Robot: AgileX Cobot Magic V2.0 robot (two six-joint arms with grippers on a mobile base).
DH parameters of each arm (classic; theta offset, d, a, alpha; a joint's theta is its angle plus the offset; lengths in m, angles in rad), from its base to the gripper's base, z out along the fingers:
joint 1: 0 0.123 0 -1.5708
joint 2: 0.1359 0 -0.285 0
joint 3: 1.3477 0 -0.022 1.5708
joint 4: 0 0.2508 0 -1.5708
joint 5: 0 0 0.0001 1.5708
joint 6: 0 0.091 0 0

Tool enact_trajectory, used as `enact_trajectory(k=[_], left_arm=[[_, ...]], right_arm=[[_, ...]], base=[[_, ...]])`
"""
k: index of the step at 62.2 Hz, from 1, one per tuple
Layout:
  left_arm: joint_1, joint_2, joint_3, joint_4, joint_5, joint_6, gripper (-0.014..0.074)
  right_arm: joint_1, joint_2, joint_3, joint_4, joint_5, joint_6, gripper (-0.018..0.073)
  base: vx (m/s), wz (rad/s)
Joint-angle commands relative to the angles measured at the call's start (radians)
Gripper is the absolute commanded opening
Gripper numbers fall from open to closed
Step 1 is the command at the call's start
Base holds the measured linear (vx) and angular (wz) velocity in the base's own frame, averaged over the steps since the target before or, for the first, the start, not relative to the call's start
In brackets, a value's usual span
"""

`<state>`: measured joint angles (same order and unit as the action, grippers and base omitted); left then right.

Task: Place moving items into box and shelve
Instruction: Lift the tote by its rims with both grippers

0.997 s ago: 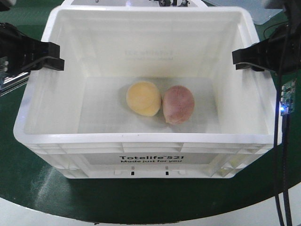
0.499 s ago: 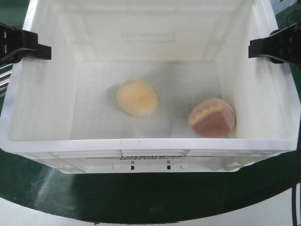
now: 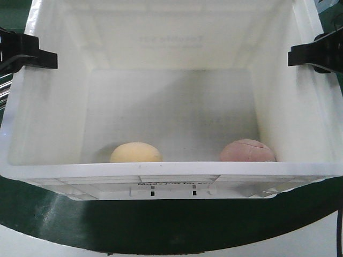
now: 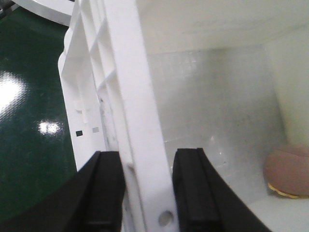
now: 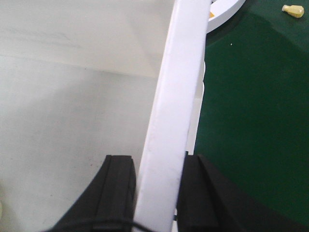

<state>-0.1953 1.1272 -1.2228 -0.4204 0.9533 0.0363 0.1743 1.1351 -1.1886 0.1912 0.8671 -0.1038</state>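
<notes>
The box point(image 3: 171, 169), a big white tote, fills the front view and is tipped with its near wall low. Both moving items lie inside against that near wall. The pale yellow ball point(image 3: 135, 152) is left of centre and the dusty pink ball point(image 3: 247, 151) is towards the right corner. My left gripper point(image 3: 45, 58) is shut on the box's left rim point(image 4: 128, 92), one finger outside and one inside. The pink ball point(image 4: 289, 169) shows beyond it on the floor of the box. My right gripper point(image 3: 300, 56) is shut on the right rim point(image 5: 181, 72), clamping that wall in the same way.
A dark green table top point(image 3: 171, 227) lies under the box, and its curved front edge meets pale floor point(image 3: 32, 247). A small yellow object point(image 5: 293, 9) rests on the green surface to the right of the box, near a white round-edged item point(image 5: 226, 8).
The box has come up and closer to the camera and tipped forward. Both balls rolled from mid-floor to the near wall, the pink one ending towards the right corner.
</notes>
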Motion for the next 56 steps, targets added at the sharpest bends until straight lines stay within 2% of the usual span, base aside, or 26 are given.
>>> enact_trajectory(k=[1,56], left_arm=[[-0.006,-0.046,-0.041,-0.086,-0.114,0.017,-0.0006],[-0.006,-0.081,-0.041,-0.086,-0.082,0.017,-0.0006]], right_arm=[[-0.003,-0.036,-0.042,0.016,-0.115,-0.017,-0.0006],[-0.003,-0.083,-0.042,0.019,-0.114,-0.017,-0.0006]], base=[[0.0,0.0],[0.0,0.0]])
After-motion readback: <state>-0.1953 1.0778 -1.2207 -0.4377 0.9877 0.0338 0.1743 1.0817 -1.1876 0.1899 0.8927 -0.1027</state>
